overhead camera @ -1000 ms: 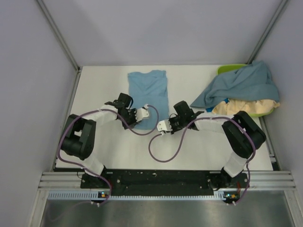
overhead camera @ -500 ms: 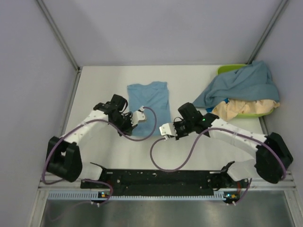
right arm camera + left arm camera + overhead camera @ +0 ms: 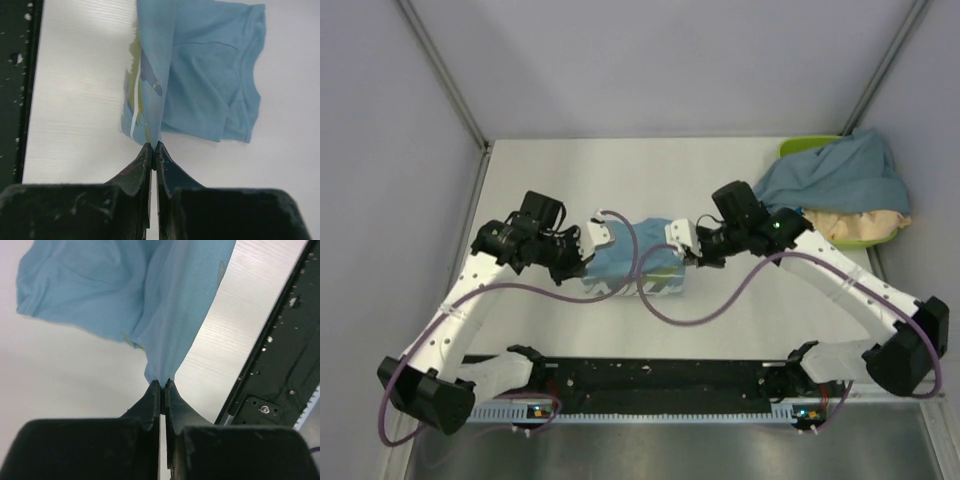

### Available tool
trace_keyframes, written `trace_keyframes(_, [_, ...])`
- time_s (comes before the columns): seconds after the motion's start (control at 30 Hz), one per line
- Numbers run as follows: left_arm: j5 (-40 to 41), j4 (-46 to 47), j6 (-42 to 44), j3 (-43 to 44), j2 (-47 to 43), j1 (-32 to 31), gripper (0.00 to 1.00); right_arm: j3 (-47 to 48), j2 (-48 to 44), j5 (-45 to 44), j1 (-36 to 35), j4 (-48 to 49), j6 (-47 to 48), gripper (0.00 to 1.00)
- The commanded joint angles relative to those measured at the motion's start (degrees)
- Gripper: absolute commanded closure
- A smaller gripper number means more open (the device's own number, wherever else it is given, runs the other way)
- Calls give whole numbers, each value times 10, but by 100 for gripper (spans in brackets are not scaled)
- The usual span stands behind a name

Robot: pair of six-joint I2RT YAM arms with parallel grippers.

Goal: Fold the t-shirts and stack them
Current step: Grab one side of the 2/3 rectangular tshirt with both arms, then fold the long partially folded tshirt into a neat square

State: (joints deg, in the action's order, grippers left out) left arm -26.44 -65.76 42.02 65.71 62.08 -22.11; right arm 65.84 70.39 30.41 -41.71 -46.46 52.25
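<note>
The light sky-blue t-shirt (image 3: 636,264) hangs bunched between my two grippers over the middle of the table, with white print showing at its lower edge. My left gripper (image 3: 596,243) is shut on one corner of its edge, seen in the left wrist view (image 3: 162,383) with the shirt (image 3: 150,295) draping away. My right gripper (image 3: 678,247) is shut on the other corner, seen in the right wrist view (image 3: 154,145) below the shirt (image 3: 200,75). The slate-blue t-shirt (image 3: 840,178) lies heaped over the beige t-shirt (image 3: 865,222) at the far right.
The lime-green tray (image 3: 798,148) holds the heaped shirts at the back right corner. Grey walls close in the table on the left, back and right. The black base rail (image 3: 650,375) runs along the near edge and shows in the left wrist view (image 3: 280,365).
The sky-blue shirt lay flat a second ago. Both grippers took its near edge and lifted it, so it now hangs bunched between them. Both arms have stretched out.
</note>
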Motion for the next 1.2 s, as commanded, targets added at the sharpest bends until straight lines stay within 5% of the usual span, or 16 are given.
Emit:
trace_keyframes(0.0, [130, 44, -39, 35, 75, 32, 100, 88, 109, 25, 74, 15, -22, 100])
trace_keyframes(0.47, [133, 129, -49, 305, 441, 95, 100, 352, 453, -2, 181, 17, -50, 100])
trace_keyframes(1.0, [133, 134, -58, 433, 597, 95, 99, 358, 483, -57, 201, 21, -137, 100])
trace_keyframes(1.17, [156, 191, -99, 455, 615, 95, 65, 394, 530, -76, 211, 27, -189, 100])
